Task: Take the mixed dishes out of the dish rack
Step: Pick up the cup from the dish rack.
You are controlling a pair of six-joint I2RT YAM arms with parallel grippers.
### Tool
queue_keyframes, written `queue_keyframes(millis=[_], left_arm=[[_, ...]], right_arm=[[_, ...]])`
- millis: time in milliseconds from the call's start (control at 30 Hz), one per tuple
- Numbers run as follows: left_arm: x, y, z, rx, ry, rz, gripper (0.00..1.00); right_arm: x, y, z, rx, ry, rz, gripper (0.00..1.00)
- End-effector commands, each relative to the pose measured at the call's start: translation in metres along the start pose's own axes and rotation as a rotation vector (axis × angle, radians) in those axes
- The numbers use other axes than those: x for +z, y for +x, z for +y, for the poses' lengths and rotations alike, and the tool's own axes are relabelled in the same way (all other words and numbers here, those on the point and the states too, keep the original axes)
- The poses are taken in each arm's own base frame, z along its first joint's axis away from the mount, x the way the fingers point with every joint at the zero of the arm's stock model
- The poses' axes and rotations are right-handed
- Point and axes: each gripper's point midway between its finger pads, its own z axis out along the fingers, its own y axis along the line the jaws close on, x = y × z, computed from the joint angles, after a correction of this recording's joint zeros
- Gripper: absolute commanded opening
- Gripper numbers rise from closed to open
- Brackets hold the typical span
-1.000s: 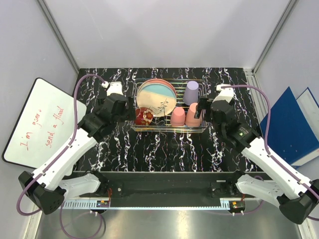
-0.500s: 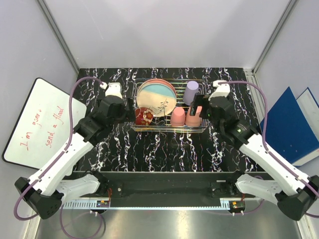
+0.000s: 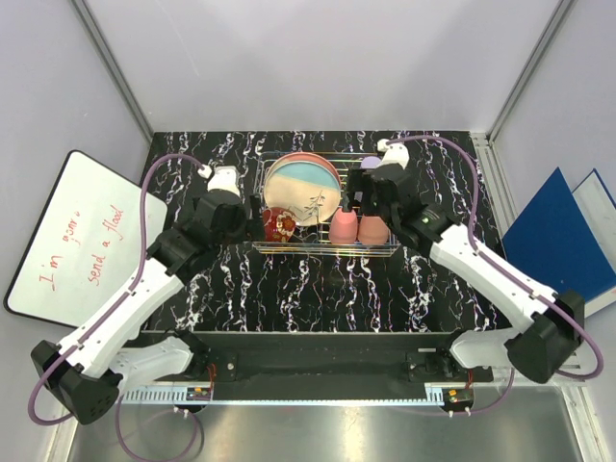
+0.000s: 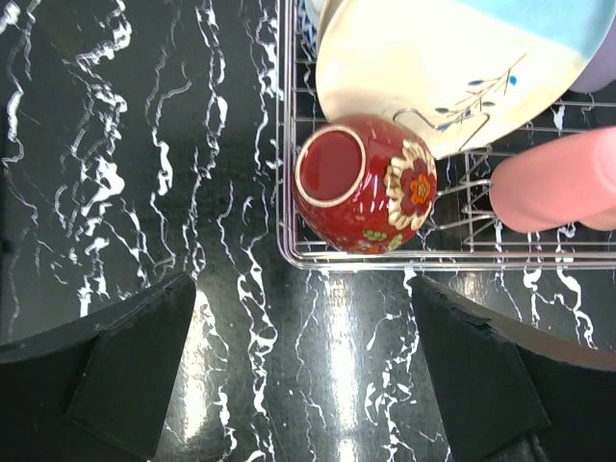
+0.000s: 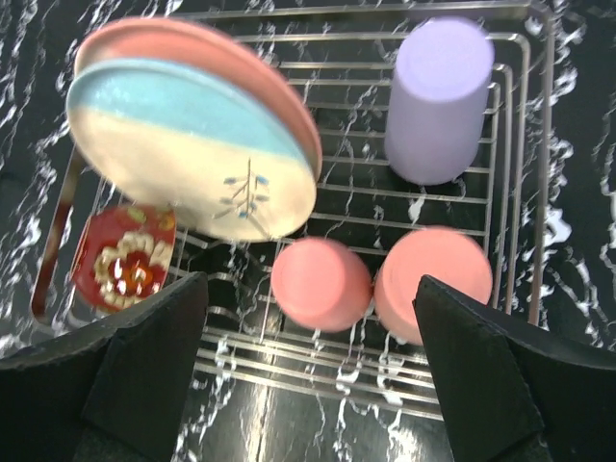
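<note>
lavender cup (image 3: pixel 370 162) mostly hidden, rear plate (image 5: pixel 183 34) barely showing

Table top (image 3: pixel 318 289): black slab with white marble-like veining, glossy, with glare recorded just in front of the rack in the left wrist view. One item is noted resting directly on it: a silver wire dish rack (image 3: pixel 318 251), set toward the far edge, roughly centred left to right, long side parallel to the near edge. Veining is seen through the rack wires.

Two plates (image 5: pixel 192 164), three cups (image 5: pixel 320 284), red bowl (image 4: pixel 364 183) in wire rack (image 5: pixel 351 202)
</note>
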Motion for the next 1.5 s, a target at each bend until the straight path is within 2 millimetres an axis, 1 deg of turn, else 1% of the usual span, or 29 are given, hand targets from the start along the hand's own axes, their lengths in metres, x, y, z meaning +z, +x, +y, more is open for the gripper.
queue_keyframes(millis=[0, 33, 67, 100, 300, 433, 500, 600, 633, 767, 933, 1100, 1333, 1467], left_arm=[[-0.006, -0.004, -0.008, -0.038, 0.057, -0.03, 0.99], [-0.007, -0.004, -0.009, -0.045, 0.06, -0.032, 0.99], [-0.006, -0.002, -0.009, -0.047, 0.061, -0.028, 0.99], [-0.005, 0.001, -0.009, -0.047, 0.06, -0.023, 0.99], [-0.002, 0.005, -0.008, -0.046, 0.053, -0.011, 0.99], [-0.004, 0.005, -0.007, -0.044, 0.058, -0.014, 0.99], [-0.005, 0.006, -0.006, -0.047, 0.056, -0.018, 0.99], [-0.005, 0.009, -0.005, -0.045, 0.053, -0.01, 0.99], [-0.004, 0.01, -0.005, -0.048, 0.051, -0.006, 0.99], [-0.001, 0.014, -0.006, -0.05, 0.053, 0.01, 0.99], [0.003, 0.017, -0.008, -0.049, 0.05, 0.024, 0.99], [0.004, 0.018, -0.01, -0.054, 0.053, 0.034, 0.99], [0.005, 0.022, -0.007, -0.056, 0.046, 0.038, 0.99], [0.007, 0.025, -0.008, -0.057, 0.046, 0.048, 0.99]], right_arm=[[-0.001, -0.037, -0.014, -0.026, 0.144, -0.079, 0.99], [0.003, -0.034, -0.018, -0.045, 0.176, -0.063, 1.0], [0.002, -0.038, -0.02, -0.052, 0.195, -0.064, 1.0], [0.002, -0.034, -0.026, -0.057, 0.23, -0.049, 1.0], [0.008, -0.016, -0.038, -0.039, 0.293, -0.018, 1.0], [0.019, 0.0, -0.05, -0.041, 0.342, 0.022, 1.0], [0.025, 0.004, -0.057, -0.024, 0.357, 0.037, 1.0], [0.032, 0.016, -0.065, -0.011, 0.374, 0.068, 1.0], [0.035, 0.022, -0.072, -0.006, 0.388, 0.082, 1.0], [0.038, 0.031, -0.084, 0.019, 0.4, 0.092, 1.0], [0.044, 0.041, -0.086, 0.023, 0.383, 0.118, 1.0], [0.05, 0.045, -0.081, 0.029, 0.352, 0.124, 1.0], [0.054, 0.048, -0.076, 0.036, 0.327, 0.132, 1.0], [0.061, 0.058, -0.074, 0.025, 0.313, 0.164, 1.0]])
